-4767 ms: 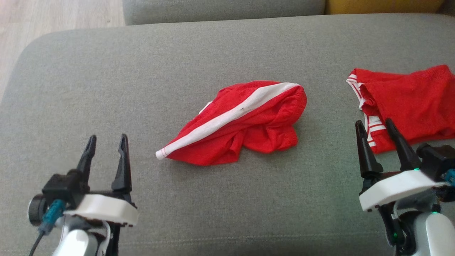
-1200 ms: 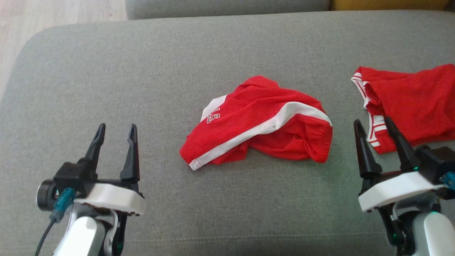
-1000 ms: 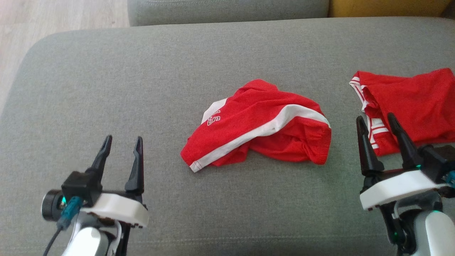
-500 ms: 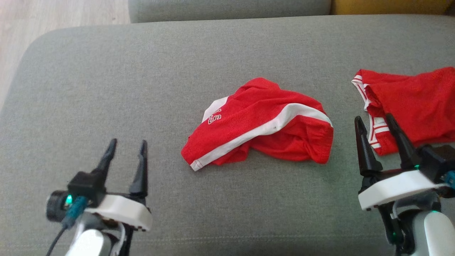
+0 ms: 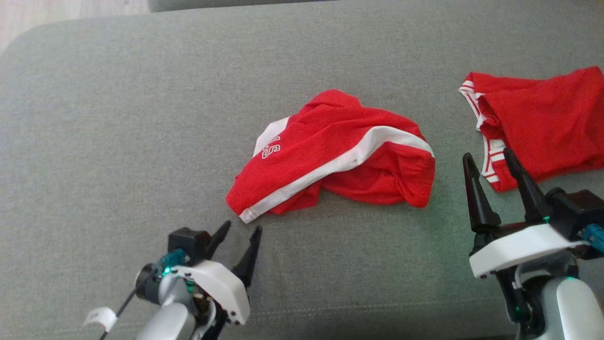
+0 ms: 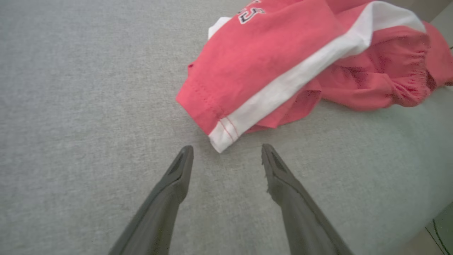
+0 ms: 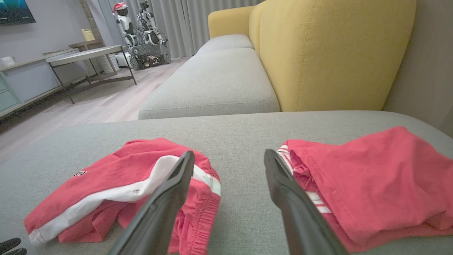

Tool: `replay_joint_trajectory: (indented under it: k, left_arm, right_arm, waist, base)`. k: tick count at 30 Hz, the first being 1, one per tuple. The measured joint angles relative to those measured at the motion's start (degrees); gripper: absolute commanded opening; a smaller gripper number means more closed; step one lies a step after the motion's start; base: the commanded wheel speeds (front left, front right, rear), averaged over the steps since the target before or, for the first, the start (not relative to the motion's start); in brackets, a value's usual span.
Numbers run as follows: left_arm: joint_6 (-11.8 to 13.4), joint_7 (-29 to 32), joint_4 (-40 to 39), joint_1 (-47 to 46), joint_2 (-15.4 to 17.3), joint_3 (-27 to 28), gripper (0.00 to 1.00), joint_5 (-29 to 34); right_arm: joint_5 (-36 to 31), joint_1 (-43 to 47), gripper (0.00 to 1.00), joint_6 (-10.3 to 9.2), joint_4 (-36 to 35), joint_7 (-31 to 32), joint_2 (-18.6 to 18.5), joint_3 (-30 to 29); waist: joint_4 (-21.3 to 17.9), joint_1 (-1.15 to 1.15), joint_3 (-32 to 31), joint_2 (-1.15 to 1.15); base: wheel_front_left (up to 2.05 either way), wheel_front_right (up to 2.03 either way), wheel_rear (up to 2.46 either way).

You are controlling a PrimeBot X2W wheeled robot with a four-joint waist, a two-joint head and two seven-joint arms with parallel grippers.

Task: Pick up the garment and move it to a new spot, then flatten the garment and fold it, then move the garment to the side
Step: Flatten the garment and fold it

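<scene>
The red shorts (image 5: 330, 156) lie crumpled near the middle of the grey cushion (image 5: 118, 118), already rearranged, so a further grasp looks to be the step in hand. The left gripper (image 5: 243, 225) hovers just short of their white-striped hem corner (image 6: 221, 136), jaws spread and empty. The right gripper (image 5: 487, 154) waits apart, also wide open, in front of a second red garment (image 5: 538, 123). Next, the left fingers likely need to advance, straddle that corner and close on it.

Grey sofa cushions (image 7: 212, 85) run alongside the yellow backrest (image 7: 336, 53); beyond its far end hang grey curtains (image 7: 187, 21), and pale wood floor (image 7: 99, 106) carries a metal-legged table (image 7: 82, 56).
</scene>
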Motion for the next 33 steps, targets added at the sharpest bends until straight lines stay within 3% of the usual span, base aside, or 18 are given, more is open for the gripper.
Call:
replay_joint_trajectory:
  k: [5,6,7,12,20,24,33]
  left_arm:
    - [-2.1,-3.2,5.0,-2.9,-0.8,1.1,1.0,-1.1]
    - [-2.4,-3.6,5.5,-3.4,-1.0,1.1,0.74,-1.4]
    - [-2.9,-4.0,5.9,-3.8,-1.1,1.2,0.0,-1.7]
    - [-4.5,-5.3,7.0,-3.9,-1.3,1.7,0.0,-3.6]
    - [-4.3,-6.9,6.2,-3.9,-0.5,2.5,0.0,-3.5]
    - [-3.6,-7.0,5.6,-3.9,0.0,2.7,0.0,-3.5]
    - [-3.6,-6.9,5.2,-5.1,0.0,2.0,0.0,-3.4]
  right_arm:
    - [0.0,-0.7,1.0,0.0,0.1,0.0,0.1,-0.2]
    - [0.0,-0.8,1.0,0.0,0.1,0.0,0.1,-0.3]
    - [0.0,-0.9,1.0,0.0,0.2,0.0,0.1,-0.3]
    - [0.0,-0.9,1.0,0.0,0.4,-0.1,0.1,-0.7]
    - [0.8,-1.2,1.0,0.0,2.5,-0.3,0.2,-2.4]
    - [1.7,-4.5,1.0,0.0,6.9,0.0,-1.7,-2.1]
    - [9.1,-13.5,1.0,0.0,21.7,1.9,-4.1,6.1]
  waist:
    - [-1.1,0.0,1.1,0.0]
    - [-1.2,0.0,1.3,0.0]
    - [-1.3,0.0,1.4,0.0]
    - [-1.3,0.0,1.7,0.0]
    - [-0.6,0.0,1.6,0.0]
    - [-0.1,0.0,1.8,0.0]
    - [1.6,0.0,3.8,0.0]
  base:
    - [0.0,0.0,0.0]
    - [0.0,0.0,0.0]
    - [0.0,0.0,0.0]
    - [0.0,0.0,0.0]
    - [0.0,0.0,0.0]
    - [0.0,0.0,0.0]
    - [0.0,0.0,0.0]
